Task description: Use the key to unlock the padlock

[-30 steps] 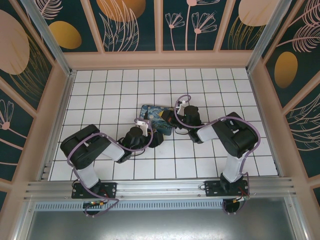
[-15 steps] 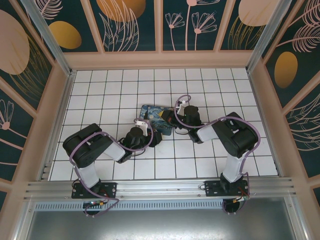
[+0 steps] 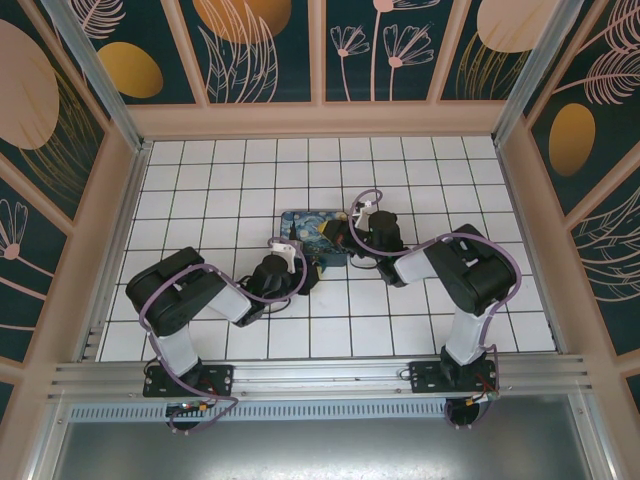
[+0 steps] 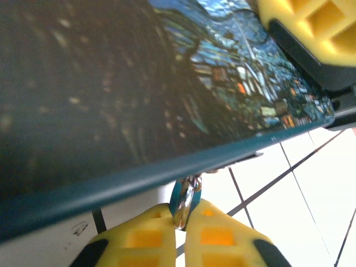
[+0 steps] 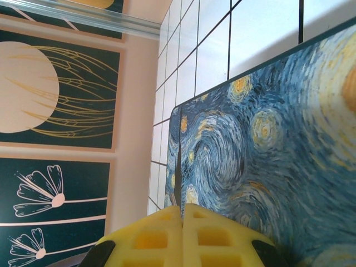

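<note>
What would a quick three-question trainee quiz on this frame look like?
1. True or false: in the left wrist view, the left gripper is shut on a small bluish-and-silver metal piece, apparently the padlock, hanging just under the edge of the painted box.
2. Pick one. In the top view the painted box lies: A) mid-floor, between the two grippers; B) against the back wall; C) on the metal rail by the arm bases.
3. Fill in: in the right wrist view, the yellow fingers of the right gripper are ___ (open or shut).

Key: 1 true; 2 A; 3 shut.
</note>
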